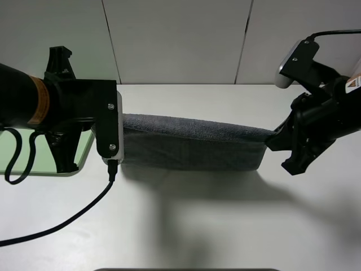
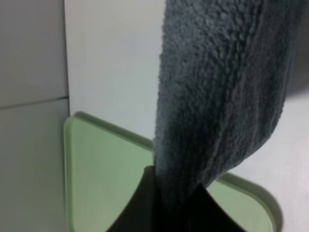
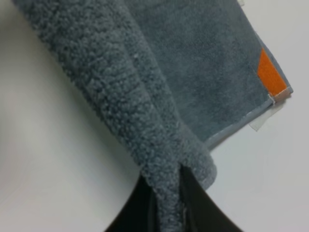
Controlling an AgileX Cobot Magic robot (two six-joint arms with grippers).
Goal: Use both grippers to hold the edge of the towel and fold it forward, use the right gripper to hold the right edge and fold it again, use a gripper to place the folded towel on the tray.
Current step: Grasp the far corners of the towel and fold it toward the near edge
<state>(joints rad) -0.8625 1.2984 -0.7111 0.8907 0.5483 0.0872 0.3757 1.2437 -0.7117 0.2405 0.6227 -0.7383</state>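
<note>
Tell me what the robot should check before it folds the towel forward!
1. The left gripper is shut on the towel: ok.
2. The right gripper is shut on the towel's other end: ok.
3. The towel hangs spread between them, not bunched: ok.
4. The towel's lower edge is off the table: cannot tell.
5. The cable is out of the fold's way: cannot tell.
6. The tray is free for later: cannot tell, the arm hides part of it.

A: Towel?
B: Dark grey terry, orange patch seen at one corner. It is held raised and stretched, each end pinched by the left hand and right hand.
A: Tray?
B: Pale green, laid flat beneath the towel's left end.
</note>
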